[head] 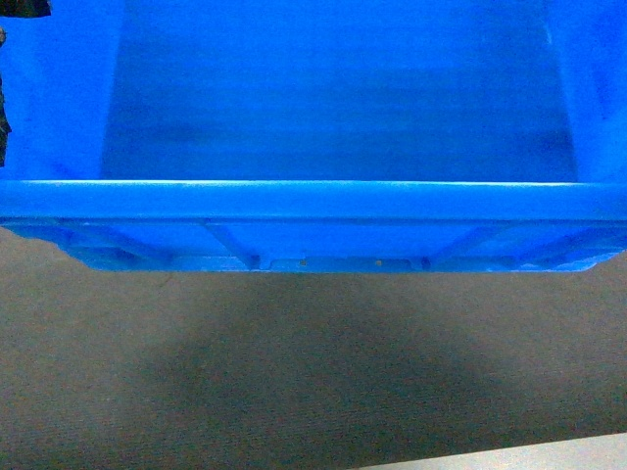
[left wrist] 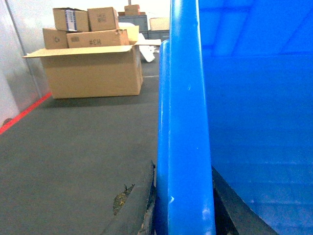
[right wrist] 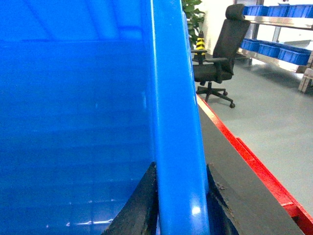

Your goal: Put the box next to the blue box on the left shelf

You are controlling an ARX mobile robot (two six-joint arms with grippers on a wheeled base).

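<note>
You have one box (head: 313, 201) in view, and it fills the upper half of the head frame, hanging above dark grey carpet (head: 313, 372) with its shadow spread beneath. One office chair (right wrist: 217, 63) stands at the upper right of the right wrist frame, and behind it steel racks (right wrist: 279, 19) carry small blue bins (right wrist: 276, 49); at least four show, the rest cut off by the edge. In the upper left of the left wrist frame you can count one large open cardboard carton (left wrist: 93, 71) with four smaller cartons (left wrist: 90, 29) stacked on it, and more sit blurred behind.

The box is bright blue plastic with a thick rounded rim, slanted ribs under that rim on the near wall, and a faint square grid embossed on the floor. It sits level across the head frame, the near wall facing you.

Only a dark bit of the left arm shows in the head frame, at the upper left edge. The left gripper (left wrist: 183, 205) straddles the left rim, dark fingers (left wrist: 132, 205) on either side of it at the bottom of the frame, clamped on the wall. The right gripper (right wrist: 178, 205) grips the right rim the same way, one finger inside, one outside. A red floor line (right wrist: 254, 161) runs diagonally at lower right.
</note>
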